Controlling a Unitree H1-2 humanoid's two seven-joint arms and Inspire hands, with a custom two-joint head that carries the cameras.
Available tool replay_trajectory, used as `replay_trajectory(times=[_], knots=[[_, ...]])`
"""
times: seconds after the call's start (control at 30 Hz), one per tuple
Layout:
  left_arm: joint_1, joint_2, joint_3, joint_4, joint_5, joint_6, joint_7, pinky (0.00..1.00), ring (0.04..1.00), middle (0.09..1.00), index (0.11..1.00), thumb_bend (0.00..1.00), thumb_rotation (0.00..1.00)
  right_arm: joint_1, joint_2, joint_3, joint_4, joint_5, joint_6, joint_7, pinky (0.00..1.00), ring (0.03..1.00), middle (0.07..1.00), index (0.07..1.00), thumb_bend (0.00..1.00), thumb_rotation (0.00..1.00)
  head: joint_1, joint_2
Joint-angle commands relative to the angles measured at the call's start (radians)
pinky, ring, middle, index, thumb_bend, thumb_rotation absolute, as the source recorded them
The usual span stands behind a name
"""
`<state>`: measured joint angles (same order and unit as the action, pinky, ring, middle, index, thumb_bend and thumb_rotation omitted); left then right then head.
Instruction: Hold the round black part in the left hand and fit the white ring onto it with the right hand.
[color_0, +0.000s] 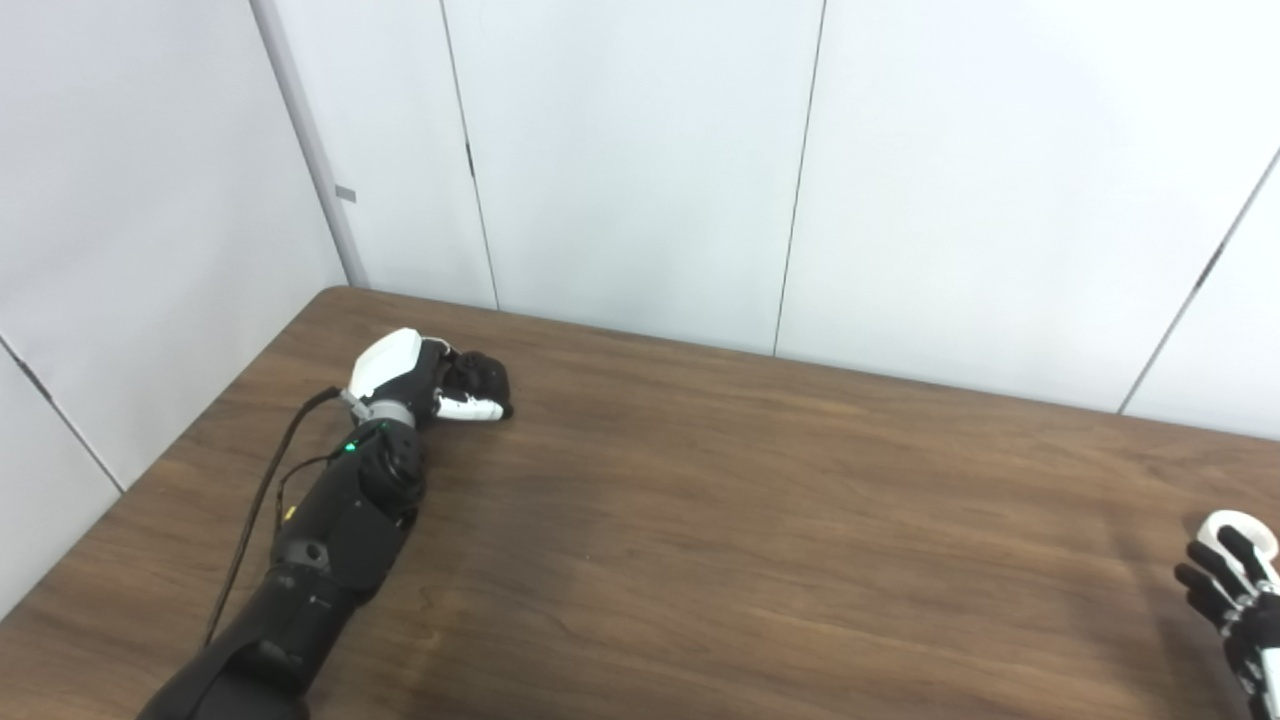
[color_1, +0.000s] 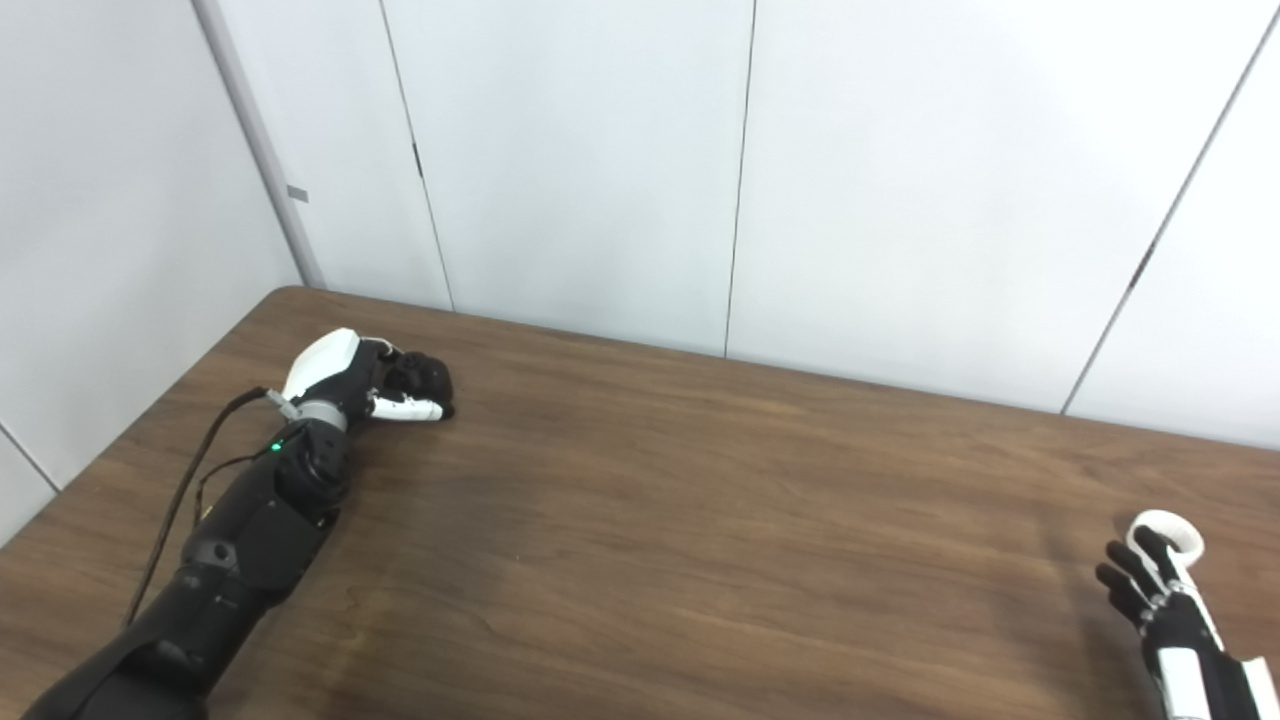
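Observation:
My left hand (color_0: 415, 380) lies at the far left of the table, its fingers and white thumb curled around the round black part (color_0: 488, 378), which rests low at the table surface. The white ring (color_1: 1165, 516) lies flat near the table's right side. My right hand (color_1: 1160, 605) comes in at the bottom right corner with its black fingers spread. The fingertips reach the ring's near rim and one finger overlaps it, but nothing is closed on the ring. Most of the right hand is in view, its forearm cut off by the picture's edge.
The brown wooden table (color_0: 750, 520) stretches between the two hands. White wall panels (color_0: 640, 150) stand right behind its far edge and along its left side. A black cable (color_0: 255, 510) runs along the left forearm.

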<state>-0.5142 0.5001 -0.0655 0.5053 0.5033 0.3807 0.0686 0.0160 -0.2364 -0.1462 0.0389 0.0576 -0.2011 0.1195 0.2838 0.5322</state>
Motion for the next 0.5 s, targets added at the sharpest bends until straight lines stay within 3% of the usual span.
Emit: replay_trajectory(times=[0.0,0.1,0.47], knots=[[-0.042,0.019,0.024,-0.023,-0.010,-0.026,0.038,1.00,0.936,0.813,0.513,0.59,0.10,0.087,0.058,0.027,0.072,0.011,0.001,-0.008,0.90,0.873,0.900,0.939,0.55,1.00,0.001,0.001],[-0.037,0.018,0.028,-0.028,-0.015,-0.036,0.050,1.00,0.937,0.799,0.486,0.53,0.06,0.087,0.056,0.027,0.071,0.004,0.001,-0.010,0.90,0.871,0.898,0.938,0.54,1.00,0.003,0.003],[-0.018,0.034,-0.003,-0.061,0.015,-0.039,0.045,1.00,0.906,0.755,0.484,0.52,0.05,0.089,0.056,0.027,0.068,0.012,0.003,-0.005,0.90,0.872,0.895,0.934,0.53,1.00,0.004,0.006]])
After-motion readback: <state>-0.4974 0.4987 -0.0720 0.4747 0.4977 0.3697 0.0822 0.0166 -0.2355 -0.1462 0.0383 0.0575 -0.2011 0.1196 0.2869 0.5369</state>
